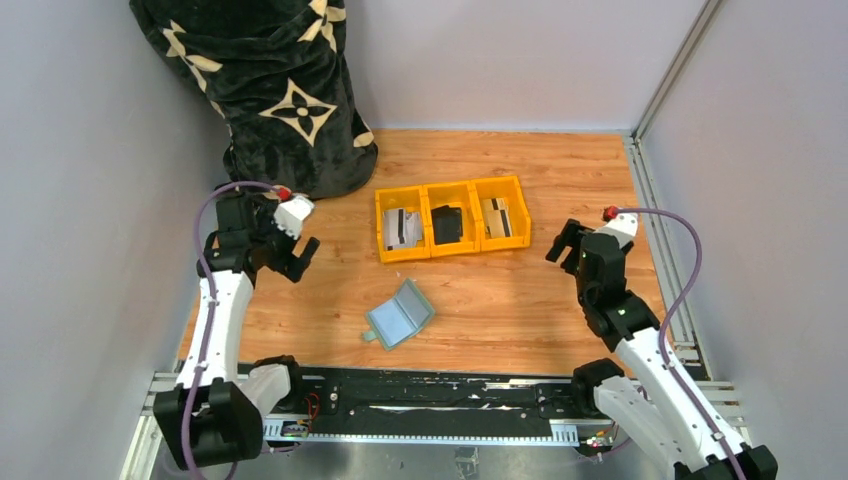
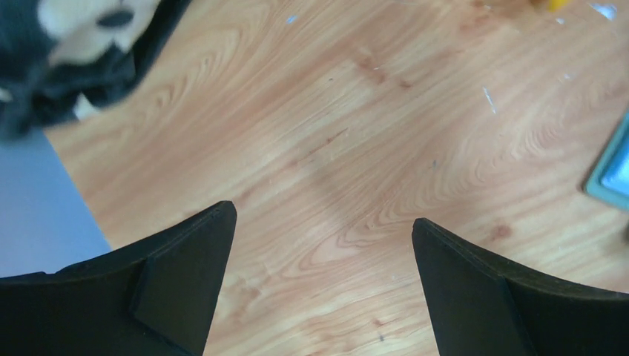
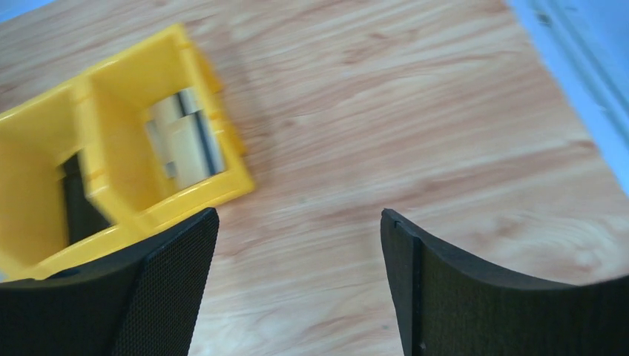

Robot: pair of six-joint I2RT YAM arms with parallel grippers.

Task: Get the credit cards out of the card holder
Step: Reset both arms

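The sage-green card holder (image 1: 400,315) lies open and flat on the wooden table, its clear sleeves facing up; I cannot tell whether anything is inside them. Its edge shows at the right of the left wrist view (image 2: 612,174). Pale credit cards lie in the yellow tray's left (image 1: 403,227) and right (image 1: 504,217) compartments; the right one (image 3: 185,137) shows a dark stripe. My left gripper (image 1: 293,253) (image 2: 323,215) hangs open over bare wood, left of the holder. To the right of the tray, the right gripper (image 1: 563,243) (image 3: 298,213) is also open and holds nothing.
The yellow three-compartment tray (image 1: 380,232) (image 3: 222,185) stands behind the holder, with a black block-like item (image 1: 447,224) (image 3: 78,208) in its middle compartment. A black patterned fabric bundle (image 1: 270,90) (image 2: 67,59) fills the back left corner. Grey walls and metal rails edge the table.
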